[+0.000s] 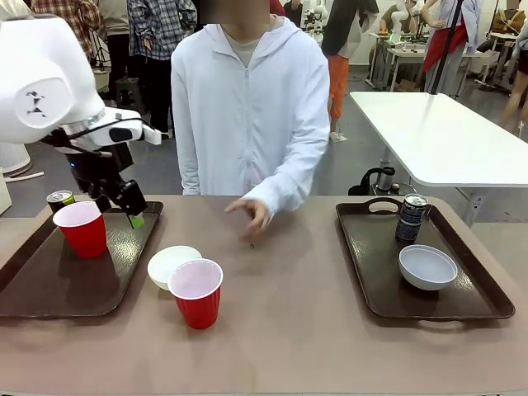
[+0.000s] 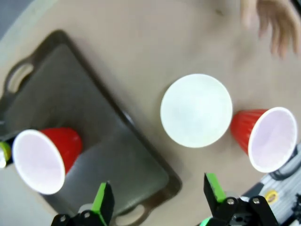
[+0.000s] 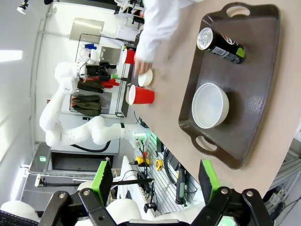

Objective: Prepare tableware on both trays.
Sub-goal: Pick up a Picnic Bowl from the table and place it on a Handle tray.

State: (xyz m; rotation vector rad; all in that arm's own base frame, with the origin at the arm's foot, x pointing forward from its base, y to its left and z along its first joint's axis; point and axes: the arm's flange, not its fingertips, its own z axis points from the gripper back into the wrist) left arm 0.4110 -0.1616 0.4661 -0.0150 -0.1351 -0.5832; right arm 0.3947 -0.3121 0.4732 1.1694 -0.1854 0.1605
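In the front view the left gripper (image 1: 132,216) hangs over the upper right part of the left tray (image 1: 49,289), at the left of the frame. Its green-padded fingers are spread wide with nothing between them. On that tray stands the left red cup (image 1: 81,228), upright, with the left can (image 1: 59,199) just behind it at the tray's upper left corner. On the bare table (image 1: 313,330), lower centre-left, the loose white bowl (image 1: 169,264) sits just beside the tray's right rim, and the middle red cup (image 1: 196,293) stands touching or nearly touching the bowl. The person's hand (image 1: 252,213) hovers above the table at frame centre. At the right, the right tray (image 1: 371,272) carries the right can (image 1: 411,218) and the right white bowl (image 1: 427,266), close together. In the right wrist view the right gripper (image 3: 155,176) is wide open and empty, raised off to the side of that tray.
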